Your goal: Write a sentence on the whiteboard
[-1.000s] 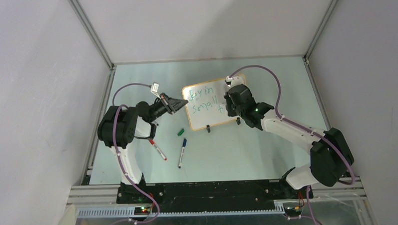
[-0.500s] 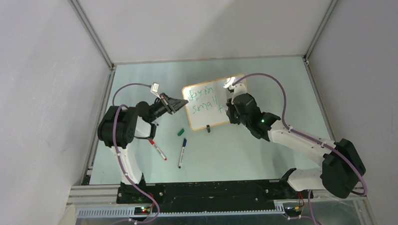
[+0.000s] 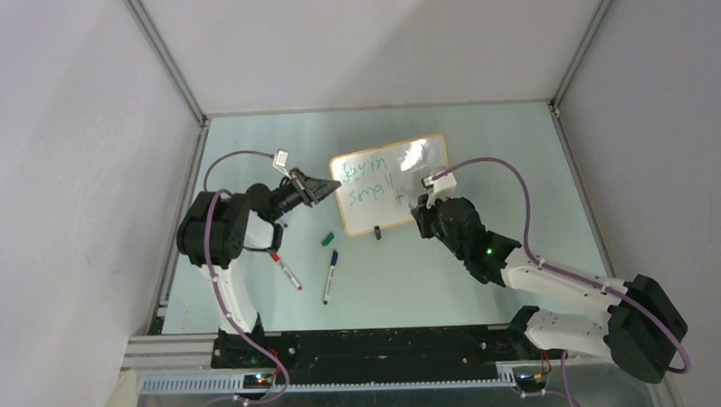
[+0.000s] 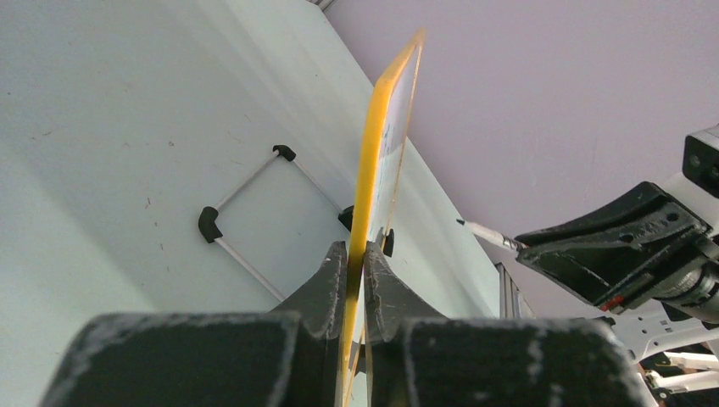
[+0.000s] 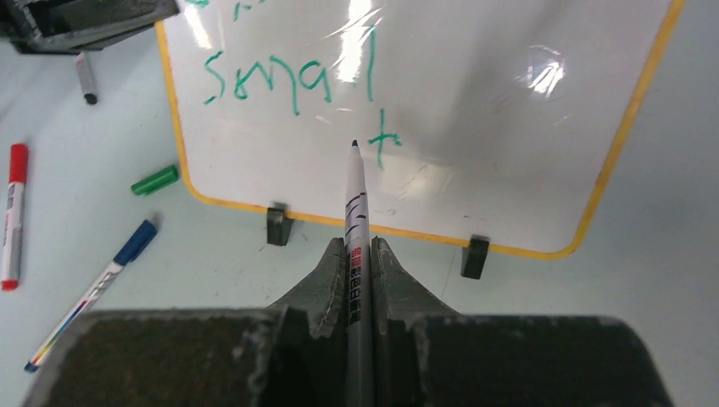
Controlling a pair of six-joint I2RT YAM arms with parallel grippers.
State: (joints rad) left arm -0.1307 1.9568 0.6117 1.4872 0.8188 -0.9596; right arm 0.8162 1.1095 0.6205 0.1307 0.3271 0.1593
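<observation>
Writing step: mid-sentence; the sentence (image 5: 288, 80) on the whiteboard (image 3: 410, 156) reads "Joy in", "small", then a lone "t".
Whiteboard: propped upright mid-table, its left edge pinched by the left gripper (image 4: 356, 263).
Right gripper (image 5: 360, 254): pinching the green marker (image 5: 354, 199), tip apparently just off the board beside the "t".
Next move: probably lowering the tip to add "h".
Marker print: red, unreadable.

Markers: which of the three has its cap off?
The marker clamped in the right gripper, its bare tip pointing at the whiteboard. The red-capped marker and the blue-capped marker lie on the table, caps on.
</observation>
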